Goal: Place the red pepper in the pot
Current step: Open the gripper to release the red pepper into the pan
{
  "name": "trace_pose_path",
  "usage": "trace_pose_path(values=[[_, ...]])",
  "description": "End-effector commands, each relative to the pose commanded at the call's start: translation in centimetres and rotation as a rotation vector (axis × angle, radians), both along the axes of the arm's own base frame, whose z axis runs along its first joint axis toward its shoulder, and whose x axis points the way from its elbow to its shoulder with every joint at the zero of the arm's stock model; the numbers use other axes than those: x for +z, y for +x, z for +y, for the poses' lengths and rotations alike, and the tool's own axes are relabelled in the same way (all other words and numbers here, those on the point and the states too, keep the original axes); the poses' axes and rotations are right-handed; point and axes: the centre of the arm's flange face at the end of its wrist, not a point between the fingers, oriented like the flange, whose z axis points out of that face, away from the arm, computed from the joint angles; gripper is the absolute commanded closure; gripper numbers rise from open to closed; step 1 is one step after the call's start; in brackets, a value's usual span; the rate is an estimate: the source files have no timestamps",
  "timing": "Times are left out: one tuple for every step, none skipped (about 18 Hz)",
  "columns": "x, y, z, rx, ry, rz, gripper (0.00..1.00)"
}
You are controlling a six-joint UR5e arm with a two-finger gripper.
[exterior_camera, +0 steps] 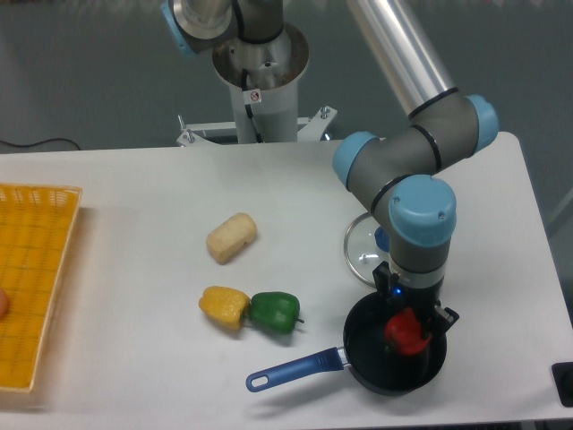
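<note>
No text, brand or number can be read; only a small round red-and-white sticker (254,96) on the far robot base (260,76), too small to read.

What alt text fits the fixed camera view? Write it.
A robot arm's gripper holds a red pepper low inside a black pot. A yellow pepper, green pepper and glass lid sit nearby.
</note>
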Motion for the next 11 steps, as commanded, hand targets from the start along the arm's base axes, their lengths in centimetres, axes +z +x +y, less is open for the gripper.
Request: trace_pose_path(values=[[-0.2, 0.1, 0.2, -0.002, -0.009, 0.006, 0.64], [-0.5, 0.2, 0.4, -0.003, -0.018, 0.010, 0.64], [-0.6, 0.3, 0.5, -0.005, -0.024, 0.015, 0.64], [-1.0, 0.3, 0.7, -0.006, -0.024, 0.015, 0.64], [-1.2, 0.3, 0.8, -0.007, -0.024, 0.018, 0.64], [-1.4, 0.5, 1.1, -0.012, -0.024, 0.018, 0.64], [-1.6, 0.6, 1.1, -0.014, -0.026, 0.015, 0.64], [-1.7, 0.5, 1.1, -0.013, -0.028, 0.015, 0.64], [-1.8, 0.6, 1.2, -0.014, -0.034, 0.017, 0.64], [-2.0, 0.5, 1.2, -0.013, -0.036, 0.016, 0.64], [-2.1, 0.5, 1.2, -0.013, -0.036, 0.016, 0.64]])
